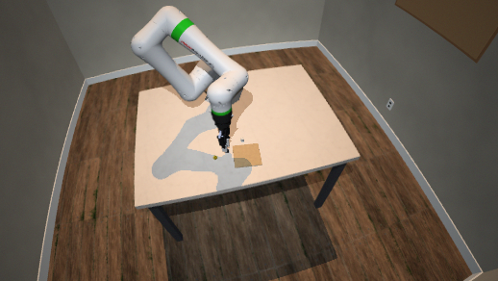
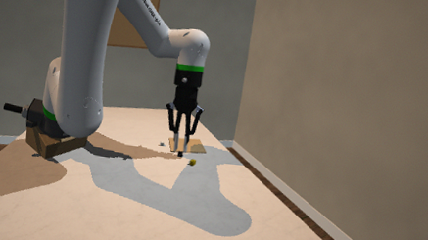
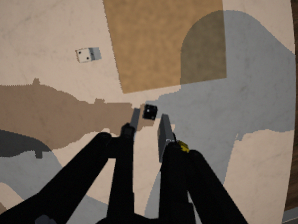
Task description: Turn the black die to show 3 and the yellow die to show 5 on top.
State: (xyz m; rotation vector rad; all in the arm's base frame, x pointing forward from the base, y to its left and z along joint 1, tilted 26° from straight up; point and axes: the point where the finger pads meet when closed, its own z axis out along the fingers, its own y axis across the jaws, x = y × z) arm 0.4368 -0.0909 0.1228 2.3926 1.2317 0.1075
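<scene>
My gripper (image 1: pixel 226 150) (image 2: pixel 180 149) (image 3: pixel 149 120) points down with its fingers a little apart, and it is open. The black die (image 2: pixel 180 154) (image 3: pixel 150 111) lies on the table just off the mat's near edge in the wrist view, between and below the fingertips, with gaps at its sides. The yellow die (image 1: pixel 215 157) (image 2: pixel 192 162) (image 3: pixel 183 146) lies off the mat, partly hidden by a finger in the wrist view. The white die (image 1: pixel 242 140) (image 2: pixel 162 144) (image 3: pixel 88 54) lies off the mat on another side. The pips are too small to read surely.
The tan mat (image 1: pixel 247 152) (image 2: pixel 194 147) (image 3: pixel 155 45) lies flat on the pale table (image 1: pixel 298 115) (image 2: pixel 111 217). The arm's shadows fall across the table and part of the mat. The table's edge shows at the right of the wrist view.
</scene>
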